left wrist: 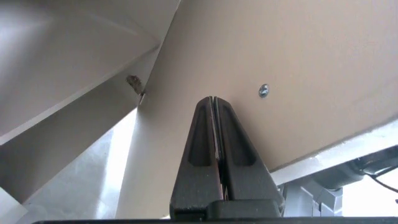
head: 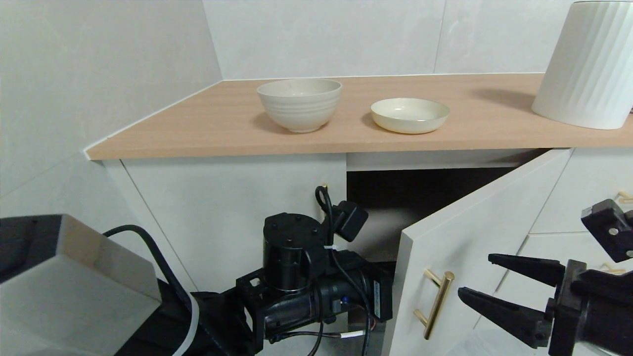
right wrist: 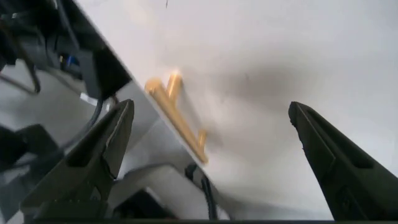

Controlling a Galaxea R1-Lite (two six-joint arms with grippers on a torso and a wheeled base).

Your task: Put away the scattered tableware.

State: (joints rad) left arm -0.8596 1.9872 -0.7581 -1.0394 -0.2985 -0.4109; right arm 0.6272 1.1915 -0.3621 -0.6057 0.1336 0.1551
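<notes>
We reckon the risk is the half-open cabinet door (head: 474, 217): bowl (head: 299, 105) and shallow dish (head: 410, 114) sit on the countertop (head: 222, 128) above it, while our right gripper (head: 474, 275) (jaws wide apart) by its handle (head: 436, 302) or left gripper (left wrist: 212, 102) (jaws together) behind it could bump it shut.

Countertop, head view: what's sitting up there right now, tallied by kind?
deep bowl: 1
shallow dish: 1
white ribbed container: 1
Total: 3
</notes>
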